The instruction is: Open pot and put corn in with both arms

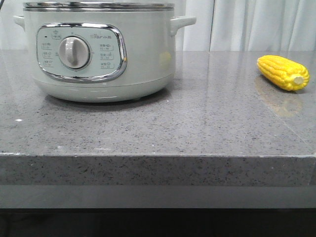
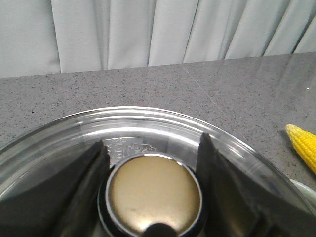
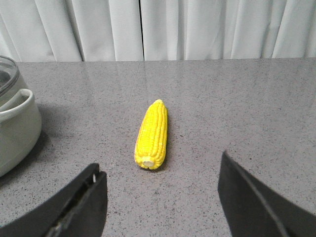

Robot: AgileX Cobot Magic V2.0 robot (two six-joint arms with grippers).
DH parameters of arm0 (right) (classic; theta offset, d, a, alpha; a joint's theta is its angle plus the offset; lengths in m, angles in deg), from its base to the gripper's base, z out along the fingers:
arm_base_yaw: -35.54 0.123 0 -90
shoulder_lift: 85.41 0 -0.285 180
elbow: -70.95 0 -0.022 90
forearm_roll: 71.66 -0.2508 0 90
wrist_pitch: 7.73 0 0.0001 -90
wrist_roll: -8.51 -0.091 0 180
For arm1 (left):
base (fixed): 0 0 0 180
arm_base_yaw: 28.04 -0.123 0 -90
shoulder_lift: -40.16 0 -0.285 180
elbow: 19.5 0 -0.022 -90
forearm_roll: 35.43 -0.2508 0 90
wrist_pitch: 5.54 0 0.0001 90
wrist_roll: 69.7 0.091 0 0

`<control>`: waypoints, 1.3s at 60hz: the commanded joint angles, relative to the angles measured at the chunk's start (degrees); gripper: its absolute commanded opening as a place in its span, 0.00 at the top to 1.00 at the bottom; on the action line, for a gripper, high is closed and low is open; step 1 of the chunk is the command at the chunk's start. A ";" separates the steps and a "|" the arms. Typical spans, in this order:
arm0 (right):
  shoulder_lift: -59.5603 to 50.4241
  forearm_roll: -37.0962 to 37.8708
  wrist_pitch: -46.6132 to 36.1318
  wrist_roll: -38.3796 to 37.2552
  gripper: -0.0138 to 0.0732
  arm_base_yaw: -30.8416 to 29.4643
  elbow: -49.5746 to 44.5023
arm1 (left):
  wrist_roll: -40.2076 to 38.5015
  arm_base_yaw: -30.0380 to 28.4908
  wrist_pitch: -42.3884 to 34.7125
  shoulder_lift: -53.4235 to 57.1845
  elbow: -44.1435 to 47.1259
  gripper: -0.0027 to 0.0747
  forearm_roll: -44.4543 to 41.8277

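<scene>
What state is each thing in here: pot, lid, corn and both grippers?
pot: upright, lid on.
lid: closed; its knob sits between the left gripper's fingers.
corn: lying flat on the counter, untouched.
left gripper: open, straddling the knob.
right gripper: open, empty.

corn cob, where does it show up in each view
Front view: the small bright yellow corn cob lies at the right edge on the grey speckled counter.
Left wrist view: only its tip shows at the right edge.
Right wrist view: centre, ahead of the open jaws.
Shared landmark: the pale grey-green pot.
</scene>
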 commanded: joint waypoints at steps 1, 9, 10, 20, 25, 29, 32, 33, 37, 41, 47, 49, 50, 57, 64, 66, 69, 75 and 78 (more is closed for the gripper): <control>0.73 0.07 -5.12 0.42 0.26 0.05 1.85 | 0.06 0.41 -3.30 2.28 -1.98 0.53 -0.59; 0.73 0.07 -5.12 0.42 0.26 0.05 1.85 | 0.06 0.41 -2.67 2.28 -1.98 0.55 -1.20; 0.73 0.07 -5.12 0.42 0.26 0.05 1.85 | 0.06 0.41 -2.67 2.28 -1.98 0.57 -1.20; 0.73 0.07 -5.12 0.42 0.26 0.05 1.85 | 0.06 0.41 -2.97 2.28 -2.07 0.67 -1.20; 0.73 0.07 -5.21 0.42 0.26 0.05 1.85 | 0.06 0.41 -2.74 2.28 -3.16 0.70 -1.20; 0.73 0.07 -5.21 0.42 0.26 0.05 1.85 | 0.06 0.41 -2.16 2.49 -4.51 0.70 -1.20; 0.73 0.07 -5.13 0.42 0.26 0.05 1.85 | 0.06 0.41 -1.49 2.91 -5.63 0.70 -1.20; 0.73 0.07 -5.07 0.42 0.26 0.05 1.85 | 0.06 0.41 -1.17 3.11 -6.14 0.70 -1.20; 0.73 0.07 -4.98 0.42 0.26 0.05 1.85 | 0.06 0.52 0.56 3.83 -7.80 0.70 -1.20; 0.73 0.07 -4.95 0.42 0.26 0.05 1.85 | 0.06 0.52 2.08 4.96 -9.48 0.70 -1.20; 0.73 0.07 -4.95 0.42 0.26 0.05 1.85 | 0.06 0.27 3.98 7.51 -11.32 0.70 -1.62; 0.73 0.07 -4.95 0.42 0.26 0.05 1.85 | 0.06 -0.07 4.63 8.64 -11.81 0.70 -1.63; 0.80 0.07 -4.94 0.42 0.26 0.05 1.91 | 0.06 -0.13 5.17 9.33 -12.10 0.70 -1.63; 2.55 0.07 -3.71 0.42 0.26 0.05 3.27 | -0.04 -2.25 10.11 14.22 -12.22 0.70 -1.63; 6.43 0.07 -0.52 0.42 0.19 0.05 6.63 | -0.05 -5.70 12.91 19.97 -10.08 0.70 -1.45; 7.82 0.07 0.64 0.42 0.16 0.05 7.86 | -0.05 -6.85 13.19 21.26 -9.10 0.70 -1.45; 10.38 0.07 2.46 0.42 0.11 0.05 9.63 | -0.05 -8.48 13.78 23.78 -7.57 0.70 -1.45; 15.55 0.07 6.81 0.42 0.09 0.05 13.55 | -0.05 -11.61 15.85 27.84 -4.51 0.70 -1.45; 18.01 0.07 8.65 0.42 0.09 0.05 15.67 | -0.05 -13.23 17.01 29.94 -3.10 0.70 -1.45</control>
